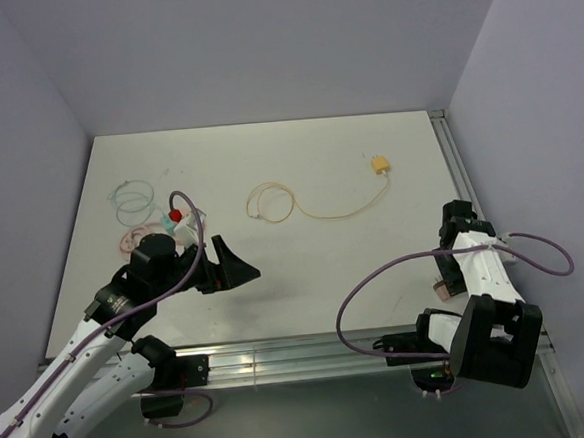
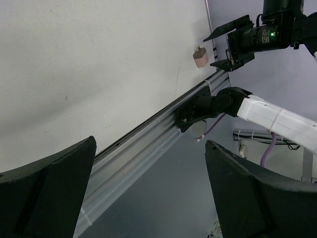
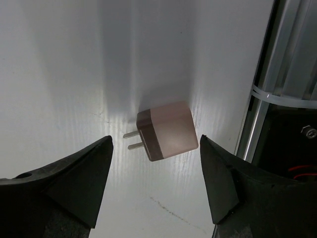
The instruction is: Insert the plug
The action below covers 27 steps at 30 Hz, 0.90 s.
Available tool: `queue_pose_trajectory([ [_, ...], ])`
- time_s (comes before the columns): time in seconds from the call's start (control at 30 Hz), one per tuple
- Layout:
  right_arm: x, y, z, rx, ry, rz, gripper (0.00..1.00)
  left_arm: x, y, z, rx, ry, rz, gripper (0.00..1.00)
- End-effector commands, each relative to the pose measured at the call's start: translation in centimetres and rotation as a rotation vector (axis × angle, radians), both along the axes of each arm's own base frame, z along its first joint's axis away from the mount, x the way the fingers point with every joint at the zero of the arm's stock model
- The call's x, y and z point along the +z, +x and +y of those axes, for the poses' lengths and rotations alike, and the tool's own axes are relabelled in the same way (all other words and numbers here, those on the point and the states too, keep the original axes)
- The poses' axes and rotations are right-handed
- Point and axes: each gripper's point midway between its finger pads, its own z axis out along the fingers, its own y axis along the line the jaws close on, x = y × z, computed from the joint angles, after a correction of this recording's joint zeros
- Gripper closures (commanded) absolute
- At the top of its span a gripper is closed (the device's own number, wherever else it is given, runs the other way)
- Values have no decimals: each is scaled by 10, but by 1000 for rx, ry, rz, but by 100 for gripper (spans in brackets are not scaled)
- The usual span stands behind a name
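Right pincer (image 3: 155, 141) points down, open and empty, above the plug (image 3: 170, 130); left pincer (image 2: 150, 144) gapes empty.

Top view: my right jaws mostly hidden under own wrist, just beyond rail (image 1: 282, 361). Plug (image 1: 442, 290) there shows only as pink sliver beside arm, prongs not discernible. Beyond rail's left end, cable tangle (image 1: 136, 215) partly behind my left arm (image 1: 99, 333); too small to sort strands or tell what red piece (image 1: 174, 215) is. Far beyond rail, yellow connector (image 1: 377, 165) too small to read pins. Wrist views: fingers (image 3: 64, 183) of right jaws and fingers (image 2: 44, 188) of left jaws cut off by bottom edge, tips visible. Left wrist view: plug (image 2: 200, 58) beyond rail tiny, prongs unclear.
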Motion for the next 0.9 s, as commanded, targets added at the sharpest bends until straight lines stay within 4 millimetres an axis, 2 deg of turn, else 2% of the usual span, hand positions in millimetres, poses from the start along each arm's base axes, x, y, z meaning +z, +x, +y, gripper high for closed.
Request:
queue_pose_trajectory([
  [0.0, -1, -7, -8, -18, -51, 45, 22, 18, 7, -5, -11, -37, -77, 4],
  [0.2, -2, -12, -13, -34, -73, 119, 22, 17, 12, -8, 5, -47, -77, 4],
  [0.33, -10, -13, -11, -34, -47, 198, 22, 15, 13, -8, 6, -40, -68, 4],
  [0.6, -18, -3, -8, -8, -49, 175, 25, 17, 16, -8, 10, -27, -73, 4],
  [0.7, -21, -1, -9, 12, -49, 180, 32, 14, 15, -8, 9, -26, -62, 4],
  [0.77, -22, 3, -8, 21, -43, 170, 48, 14, 16, -7, 19, -27, -66, 4],
  [0.8, -24, 3, -8, 28, -39, 177, 59, 15, 15, -6, 19, -27, -66, 4],
  [0.87, -28, 5, -6, 35, -31, 171, 70, 15, 14, -5, 21, -28, -66, 4],
])
